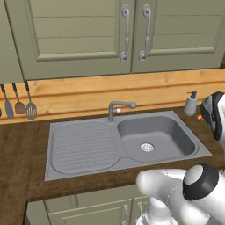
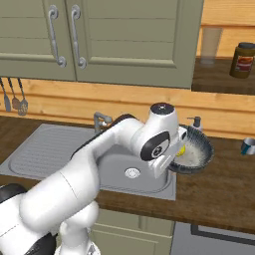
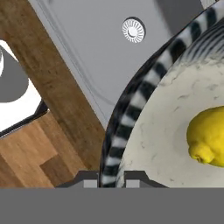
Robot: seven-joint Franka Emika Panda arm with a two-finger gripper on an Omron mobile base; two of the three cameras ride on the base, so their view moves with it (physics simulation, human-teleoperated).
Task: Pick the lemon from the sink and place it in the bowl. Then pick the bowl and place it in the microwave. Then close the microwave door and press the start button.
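Three views, one after another.
Left base: sink (image 1: 88, 147) basin holds no lemon; soap bottle (image 1: 190, 103) stands on the table (image 1: 22, 154) behind its right corner.
Right base: arm reaches over the sink's right end; bowl (image 2: 196, 152) hangs lifted at the fingers (image 2: 175, 162), lemon (image 2: 181, 149) inside it.
Hand: fingers clenched on the bowl (image 3: 131, 113) rim, one tip either side of the wall; lemon (image 3: 209, 136) rests on the bowl floor, up and right of the tips; drain (image 3: 133, 30) lies far below.
Relation: the bowl extends away from the fingers, so its weight hangs off the pinched edge; keeping it level matters on the way to the microwave.
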